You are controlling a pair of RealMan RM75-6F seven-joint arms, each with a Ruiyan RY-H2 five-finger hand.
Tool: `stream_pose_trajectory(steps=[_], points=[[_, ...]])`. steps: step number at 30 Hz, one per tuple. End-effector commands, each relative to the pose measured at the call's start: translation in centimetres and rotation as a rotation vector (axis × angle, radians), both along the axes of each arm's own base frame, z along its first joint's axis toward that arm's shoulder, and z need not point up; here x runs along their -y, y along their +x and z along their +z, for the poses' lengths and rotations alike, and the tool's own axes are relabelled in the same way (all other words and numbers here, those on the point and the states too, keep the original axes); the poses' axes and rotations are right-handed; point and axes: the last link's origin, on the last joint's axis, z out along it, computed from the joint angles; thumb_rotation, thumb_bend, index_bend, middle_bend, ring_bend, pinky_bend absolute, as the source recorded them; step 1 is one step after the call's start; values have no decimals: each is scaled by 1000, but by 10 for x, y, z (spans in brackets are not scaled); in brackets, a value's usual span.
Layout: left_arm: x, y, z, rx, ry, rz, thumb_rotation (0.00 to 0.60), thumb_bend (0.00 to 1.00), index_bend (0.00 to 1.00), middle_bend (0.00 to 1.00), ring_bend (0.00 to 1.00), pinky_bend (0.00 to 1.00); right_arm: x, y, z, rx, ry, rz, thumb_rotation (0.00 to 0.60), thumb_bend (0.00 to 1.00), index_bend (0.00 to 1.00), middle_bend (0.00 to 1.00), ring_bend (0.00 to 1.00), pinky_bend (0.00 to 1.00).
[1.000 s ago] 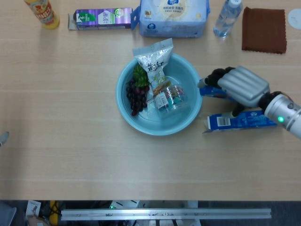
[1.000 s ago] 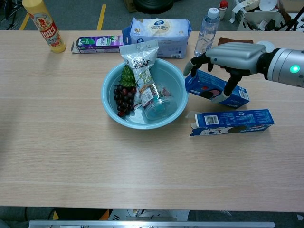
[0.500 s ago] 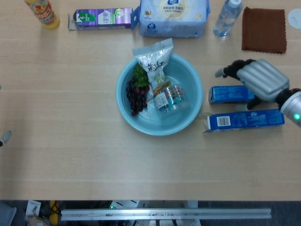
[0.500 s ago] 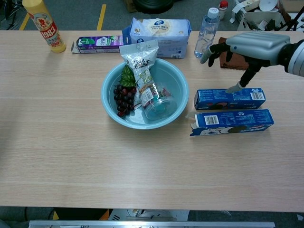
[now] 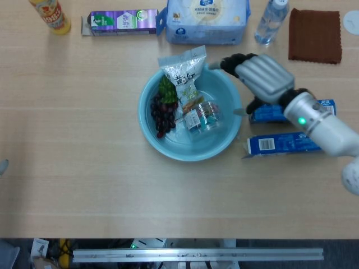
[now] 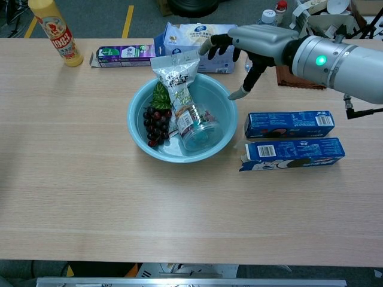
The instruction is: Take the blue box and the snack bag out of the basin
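The light blue basin (image 5: 168,154) (image 6: 179,159) sits mid-table. A white snack bag (image 5: 184,73) (image 6: 176,75) leans over its far rim, with dark grapes (image 5: 162,115) (image 6: 154,125) and a clear plastic cup (image 5: 205,115) (image 6: 200,133) inside. Two blue boxes lie on the table right of the basin, one (image 5: 269,115) (image 6: 289,124) behind the other (image 5: 280,144) (image 6: 293,153). My right hand (image 5: 255,78) (image 6: 245,45) hovers over the basin's far right rim, fingers apart, holding nothing, just right of the bag. A grey sliver (image 5: 3,166) at the left edge may be my left hand.
Along the far edge stand a yellow bottle (image 5: 51,14) (image 6: 55,33), a purple carton (image 5: 120,22) (image 6: 122,55), a tissue pack (image 5: 207,19) (image 6: 191,36), a water bottle (image 5: 271,19) and a brown cloth (image 5: 315,35).
My right hand set the blue box down flat behind the other box, let go, lifted, then swung left to above the basin's far right rim.
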Motion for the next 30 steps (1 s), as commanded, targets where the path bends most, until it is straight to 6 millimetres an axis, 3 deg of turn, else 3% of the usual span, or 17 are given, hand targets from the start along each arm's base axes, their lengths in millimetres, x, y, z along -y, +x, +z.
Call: stream_pose_trajectory(steps=[1,11,25,30], points=[[1,0,1,0,1,4,600,193,18,101,69,55,14,33,-13,23,-27,24,600,17,174,228,194,302],[5,-3,5,2,12,24,600,193,18,101,69,55,44,74,-39,-26,-48,4,600,0,105,167,156,262],[10,-4,7,7,19,56,600,194,18,101,70,55,70,69,-80,-130,60,-137,600,0,99,160,149,254],[9,-5,4,6,10,64,600,193,18,100,69,55,65,72,-83,-96,103,-128,600,0,129,260,201,293]])
